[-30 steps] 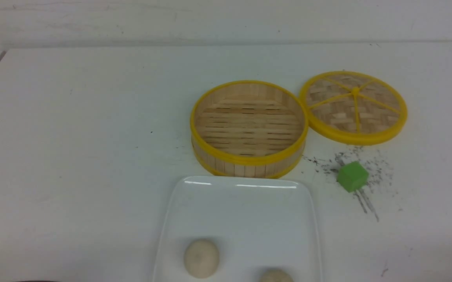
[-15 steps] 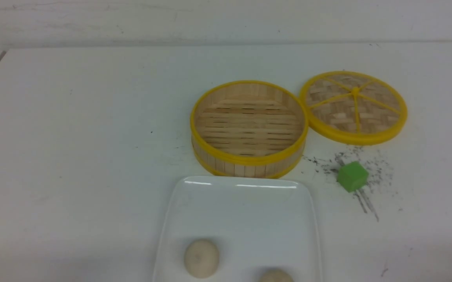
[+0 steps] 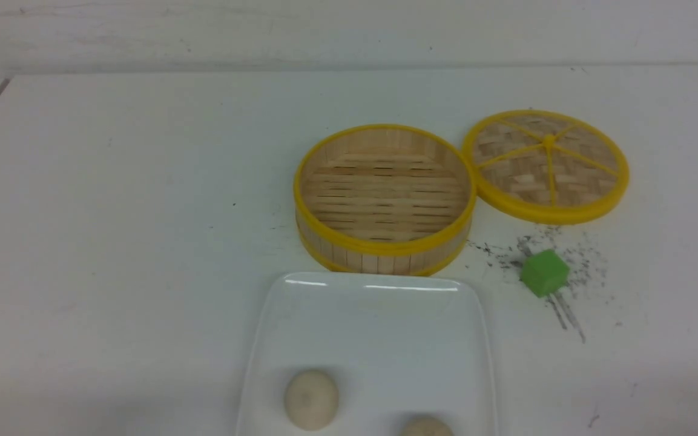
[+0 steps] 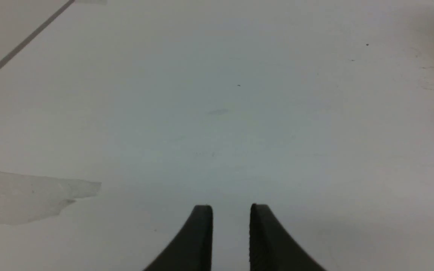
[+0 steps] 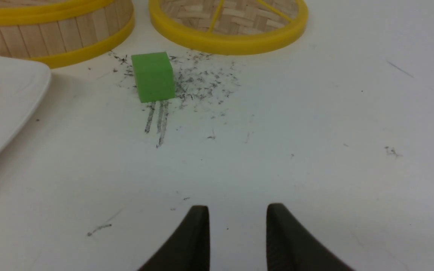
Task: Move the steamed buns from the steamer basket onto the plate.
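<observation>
Both small, round cream-white steamed buns (image 3: pixel 311 399) (image 3: pixel 425 427) sit on the glossy white rectangular plate (image 3: pixel 373 315), while the round bamboo steamer basket with yellow rims (image 3: pixel 384 197) just beyond it shows only its bare slatted floor; from my station I judge the transfer done, with nothing left but to park the arms. My left gripper (image 4: pixel 231 216) hangs over bare white table (image 3: pixel 112 212), jaws narrowly parted and empty; my right gripper (image 5: pixel 237 218) likewise holds nothing, its jaws a little wider. The woven lid (image 3: pixel 546 165) and green cube (image 3: pixel 543 272) lie untouched. Against the frame a second earlier, only a dark sliver at the front view's lower-left edge has shrunk; everything else is unmoved.
</observation>
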Motion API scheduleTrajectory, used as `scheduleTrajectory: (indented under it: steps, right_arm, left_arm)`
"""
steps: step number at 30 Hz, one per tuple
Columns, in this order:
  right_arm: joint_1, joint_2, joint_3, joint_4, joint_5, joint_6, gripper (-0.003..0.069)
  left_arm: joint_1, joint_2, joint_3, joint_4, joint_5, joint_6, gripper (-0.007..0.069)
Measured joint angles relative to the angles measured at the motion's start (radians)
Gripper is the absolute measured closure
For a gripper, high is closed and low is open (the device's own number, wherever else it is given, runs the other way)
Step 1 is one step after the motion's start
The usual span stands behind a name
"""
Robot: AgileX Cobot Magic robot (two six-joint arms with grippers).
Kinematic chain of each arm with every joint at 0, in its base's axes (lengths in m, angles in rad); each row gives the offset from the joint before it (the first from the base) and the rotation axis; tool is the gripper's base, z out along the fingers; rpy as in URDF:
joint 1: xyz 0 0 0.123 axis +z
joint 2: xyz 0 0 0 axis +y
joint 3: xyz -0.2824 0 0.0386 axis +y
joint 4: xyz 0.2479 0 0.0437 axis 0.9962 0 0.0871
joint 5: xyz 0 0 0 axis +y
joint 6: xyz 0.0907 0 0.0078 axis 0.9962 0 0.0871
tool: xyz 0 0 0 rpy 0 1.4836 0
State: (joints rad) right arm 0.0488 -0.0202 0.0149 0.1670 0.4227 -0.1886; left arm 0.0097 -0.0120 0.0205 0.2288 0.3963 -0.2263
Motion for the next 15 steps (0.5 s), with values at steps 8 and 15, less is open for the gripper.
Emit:
scheduleTrajectory:
  steps: [8,15]
  right_arm:
    - [0.0,0.0,0.0,0.0,0.0,0.0,0.0419]
    - [0.0,0.0,0.0,0.0,0.0,0.0,0.0419]
  left_arm:
    - [0.0,0.0,0.0,0.02,0.0,0.0,0.0444]
    - [0.0,0.0,0.0,0.058,0.0,0.0,0.0437]
